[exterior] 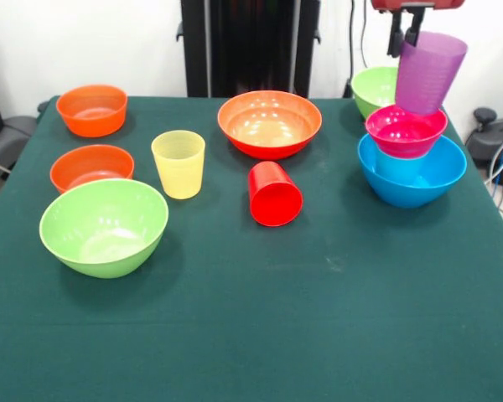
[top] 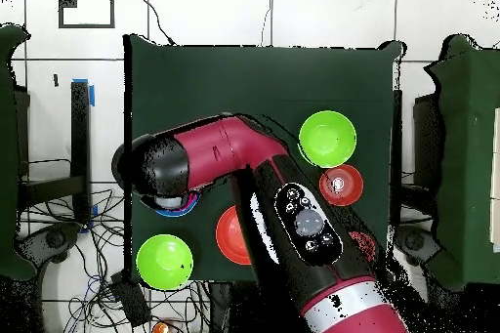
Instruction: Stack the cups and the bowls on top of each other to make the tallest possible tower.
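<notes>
one translucent purple plastic cup (exterior: 431,72) tilted above a small magenta plastic bowl (exterior: 405,131) on a light blue cup in a large blue plastic bowl (exterior: 412,172), gripper (exterior: 407,35) fingers pinching the cup's rim, two lime green bowls (exterior: 104,226), three orange bowls (exterior: 269,123), one yellow cup (exterior: 178,163), one red cup (exterior: 274,193) lay tipped

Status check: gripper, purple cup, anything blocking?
Gripper shut on purple cup, tilted above magenta bowl. Magenta bowl sits on light blue cup in blue bowl. Nothing in the way.

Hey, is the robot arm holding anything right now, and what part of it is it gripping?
Yes: the gripper holds the purple cup by its upper rim, tilted, just above the magenta bowl.
</notes>
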`<state>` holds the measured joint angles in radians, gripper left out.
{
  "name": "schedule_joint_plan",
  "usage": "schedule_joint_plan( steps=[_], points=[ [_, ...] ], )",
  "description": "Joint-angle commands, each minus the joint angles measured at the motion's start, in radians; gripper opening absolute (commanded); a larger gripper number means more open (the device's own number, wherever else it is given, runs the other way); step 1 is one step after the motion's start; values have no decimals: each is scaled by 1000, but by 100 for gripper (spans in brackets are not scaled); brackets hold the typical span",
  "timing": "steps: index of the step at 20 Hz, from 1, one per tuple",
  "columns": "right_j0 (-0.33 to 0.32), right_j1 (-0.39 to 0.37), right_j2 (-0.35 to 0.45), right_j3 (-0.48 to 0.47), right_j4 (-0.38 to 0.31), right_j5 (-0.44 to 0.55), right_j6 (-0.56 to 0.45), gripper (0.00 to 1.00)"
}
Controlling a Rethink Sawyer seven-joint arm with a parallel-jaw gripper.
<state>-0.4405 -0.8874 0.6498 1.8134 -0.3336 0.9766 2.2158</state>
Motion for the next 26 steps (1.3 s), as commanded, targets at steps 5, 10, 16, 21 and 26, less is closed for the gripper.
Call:
schedule_joint_plan(
  steps=[5, 10, 16, 21, 26],
  points=[
    [-33, 0, 18, 150, -33, -9, -136, 0],
    [-45, -1, 25, 169, -35, -18, -135, 0],
    [-1, 81, 11, 148, -54, -98, -66, 0],
    [23, 123, -12, 131, -82, -140, -42, 0],
    [38, 122, -23, 137, -78, -159, -27, 0]
  ],
)
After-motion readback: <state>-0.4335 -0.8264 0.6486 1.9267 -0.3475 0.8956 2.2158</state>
